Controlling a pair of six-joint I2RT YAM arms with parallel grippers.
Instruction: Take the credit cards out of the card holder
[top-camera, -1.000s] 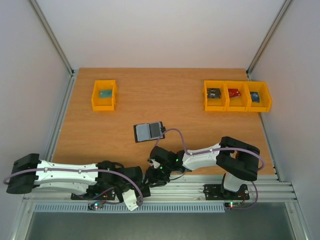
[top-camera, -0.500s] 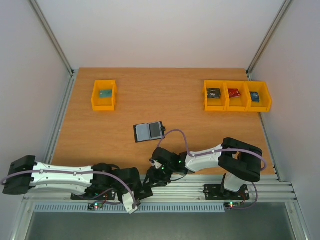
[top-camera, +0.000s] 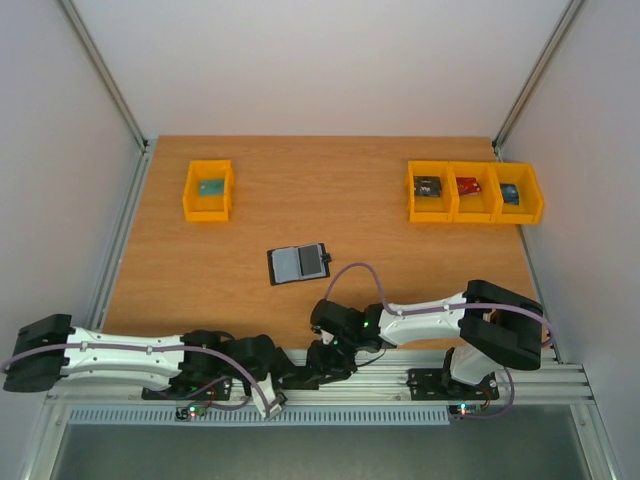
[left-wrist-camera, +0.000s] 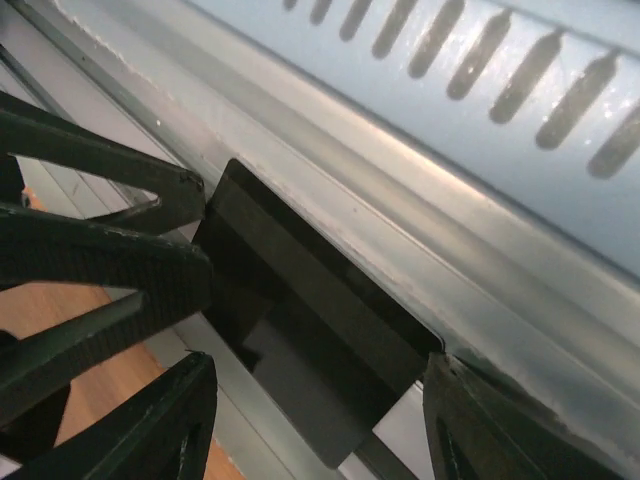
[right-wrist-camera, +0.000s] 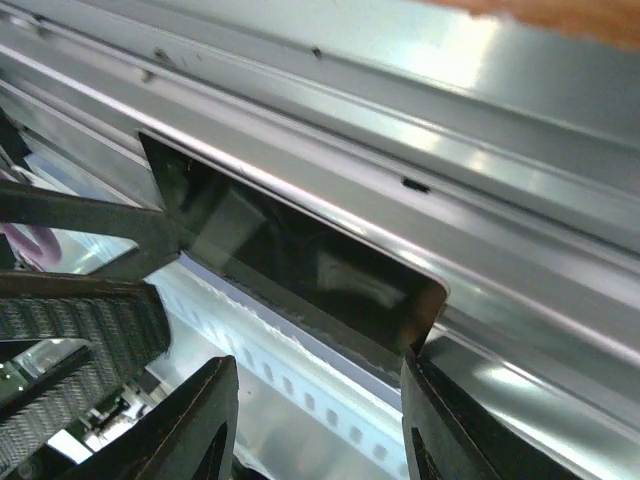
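The dark card (left-wrist-camera: 320, 330) lies on the metal rail (right-wrist-camera: 500, 180) at the near edge of the table, between the two arms. The holder (top-camera: 298, 263) lies open mid-table, well beyond them. Whether another card sits in its pockets is too small to tell

The right gripper (right-wrist-camera: 318, 358) is at one end of the card, its jaws part-way spread. This is not yet a hold across the card's width. The left gripper (left-wrist-camera: 320, 365) brackets the other end with its jaws apart. One finger touches a corner and a gap shows beside the other

This looks like both grippers trying to pick the card up off the rail. The card should be light, stiff and slick, and it will bow a little under pressure. A grip on its thin edges could let it spring out, so the left jaws would do better to press its flat faces, well in from the corner
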